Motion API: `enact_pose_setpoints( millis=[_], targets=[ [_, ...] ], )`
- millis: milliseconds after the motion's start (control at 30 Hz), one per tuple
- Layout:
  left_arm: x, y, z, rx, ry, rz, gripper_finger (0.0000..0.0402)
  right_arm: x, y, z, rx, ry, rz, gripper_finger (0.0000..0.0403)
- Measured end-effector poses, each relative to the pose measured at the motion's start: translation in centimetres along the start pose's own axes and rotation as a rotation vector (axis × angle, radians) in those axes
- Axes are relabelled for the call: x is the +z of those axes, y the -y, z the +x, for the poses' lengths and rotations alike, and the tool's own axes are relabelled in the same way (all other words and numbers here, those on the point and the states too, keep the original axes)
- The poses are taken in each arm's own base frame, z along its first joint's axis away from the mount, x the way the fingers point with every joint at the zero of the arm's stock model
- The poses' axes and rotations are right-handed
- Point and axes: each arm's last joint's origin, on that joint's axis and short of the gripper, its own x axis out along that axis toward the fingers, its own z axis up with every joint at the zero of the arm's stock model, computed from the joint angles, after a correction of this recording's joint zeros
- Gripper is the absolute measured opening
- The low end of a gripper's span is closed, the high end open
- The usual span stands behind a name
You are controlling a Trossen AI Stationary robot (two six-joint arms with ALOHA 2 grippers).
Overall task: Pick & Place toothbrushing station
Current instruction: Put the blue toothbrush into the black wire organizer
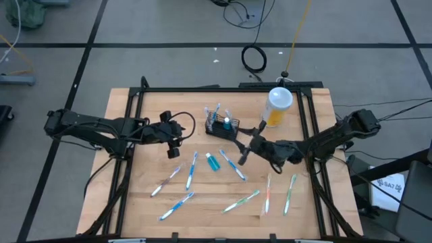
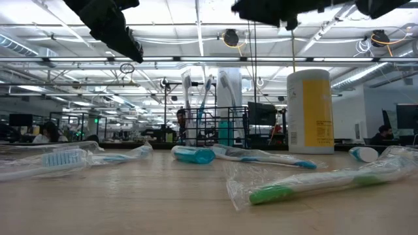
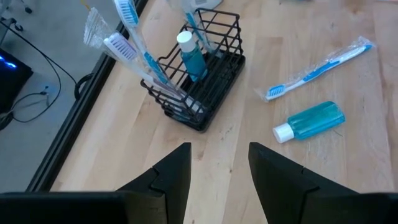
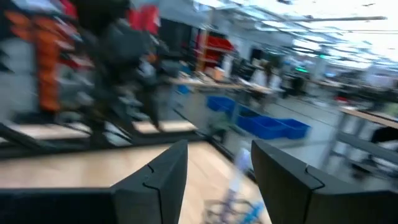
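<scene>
The toothbrushing station (image 1: 219, 125), a black wire caddy, stands by its base on the wooden table at the far middle. It holds wrapped toothbrushes (image 3: 134, 46) and a small blue bottle (image 3: 191, 56). My left gripper (image 1: 185, 129) hovers to the caddy's left, tipped down toward it. It is open, with nothing between its fingers (image 3: 219, 180). My right gripper (image 1: 241, 150) hangs above the table just right of and nearer than the caddy. It is open and empty (image 4: 219, 180), and points about level.
A tall yellow bottle with a white lid (image 1: 278, 106) stands right of the caddy. A teal bottle (image 1: 213, 162) lies in front of the caddy. Several wrapped toothbrushes lie across the near half, such as a blue one (image 1: 191, 169) and a green one (image 1: 289, 194).
</scene>
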Motion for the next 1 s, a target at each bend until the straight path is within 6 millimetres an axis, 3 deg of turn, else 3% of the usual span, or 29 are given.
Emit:
enact_pose_setpoints(
  millis=[167, 433, 567, 800, 1000],
  targets=[
    [0.2, 0.0, 0.0, -0.002, 0.018, -0.008, 0.0168, -0.1, -0.9, -1.4, 0.09, -0.068, 0.052, 0.0164],
    [0.2, 0.0, 0.0, -0.002, 0.018, -0.012, 0.0168, -4.2, -1.5, -3.1, 0.106, -0.438, 0.193, 0.0164],
    [0.5, 0.0, 0.0, -0.004, 0.049, -0.032, 0.0168, -6.4, -2.1, -2.2, 0.119, -0.532, 0.32, 0.0164],
    [1.4, 0.3, -0.1, -0.103, 0.131, -0.051, 0.0168, -10.1, -2.9, 0.6, 0.141, -0.526, 0.369, 0.0164],
    [1.4, 0.4, -0.1, -0.123, 0.133, -0.039, 0.0168, -12.7, -3.1, 2.3, 0.15, -0.632, 0.39, 0.0164]
  ],
)
